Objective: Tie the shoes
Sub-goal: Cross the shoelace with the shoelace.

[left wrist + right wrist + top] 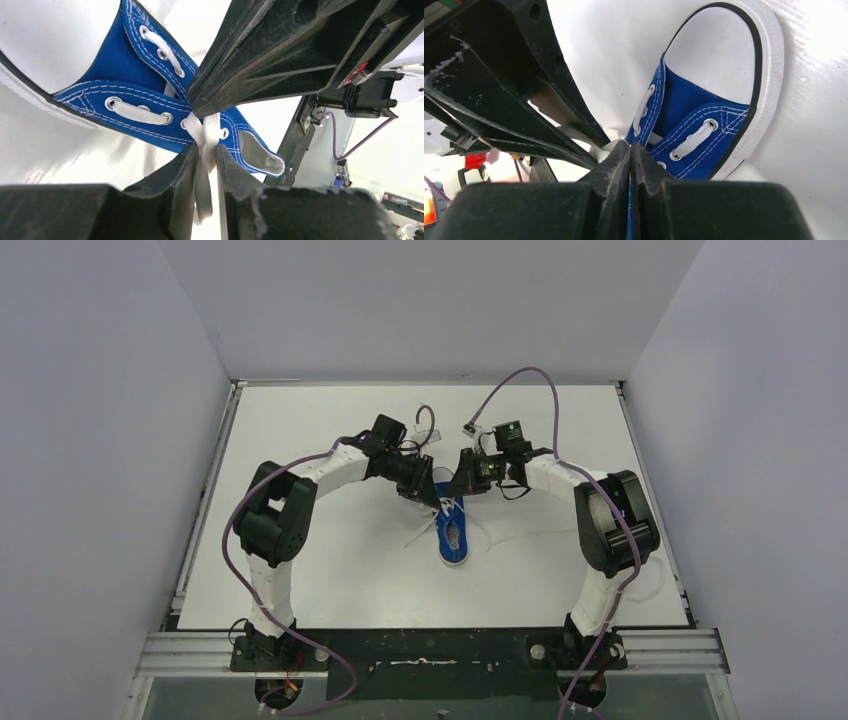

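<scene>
On the white counter point(300, 570) both arms bend inward from their near-edge bases, the left arm point(290, 500) and the right arm point(600, 510) meeting over the far end of a single blue sneaker point(453, 538). It lies mid-counter, heel nearest. The left gripper point(206, 162) stands slightly apart, with a white lace point(202, 200) running through the gap. The right gripper point(630, 150) is pressed together at the lace crossing; whether it pinches lace, I cannot tell.
</scene>
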`<act>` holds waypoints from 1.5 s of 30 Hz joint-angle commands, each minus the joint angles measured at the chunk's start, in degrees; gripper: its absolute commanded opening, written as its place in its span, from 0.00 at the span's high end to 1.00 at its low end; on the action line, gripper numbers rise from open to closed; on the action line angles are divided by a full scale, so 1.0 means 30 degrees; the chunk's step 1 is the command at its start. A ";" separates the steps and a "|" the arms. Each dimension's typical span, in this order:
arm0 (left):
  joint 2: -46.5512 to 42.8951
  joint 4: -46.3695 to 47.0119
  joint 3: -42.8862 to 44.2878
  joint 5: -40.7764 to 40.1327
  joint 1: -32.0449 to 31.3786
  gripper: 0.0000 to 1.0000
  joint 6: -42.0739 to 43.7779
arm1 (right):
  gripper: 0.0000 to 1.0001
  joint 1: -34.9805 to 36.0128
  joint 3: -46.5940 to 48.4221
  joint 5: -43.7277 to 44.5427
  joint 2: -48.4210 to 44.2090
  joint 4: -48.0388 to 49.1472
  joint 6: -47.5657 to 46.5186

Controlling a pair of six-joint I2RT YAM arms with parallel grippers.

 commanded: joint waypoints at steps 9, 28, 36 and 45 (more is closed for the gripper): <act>0.0916 0.1831 0.0761 0.0831 0.0164 0.85 -0.1545 | 1.00 -0.0103 0.0042 -0.0350 -0.1386 0.1129 0.0253; -0.0414 0.2301 -0.0097 0.0373 -0.0067 1.00 -0.0048 | 0.69 0.0321 0.1489 0.0225 0.0206 -0.0615 0.0939; -0.0950 0.1724 0.0001 -0.0502 -0.0534 1.00 0.1556 | 0.69 0.0596 0.2063 0.0535 0.0715 -0.1468 0.1226; -0.1139 0.0572 0.0609 -0.1250 -0.0916 1.00 0.2979 | 0.74 0.0980 0.2118 0.0224 0.0820 -0.1927 0.1160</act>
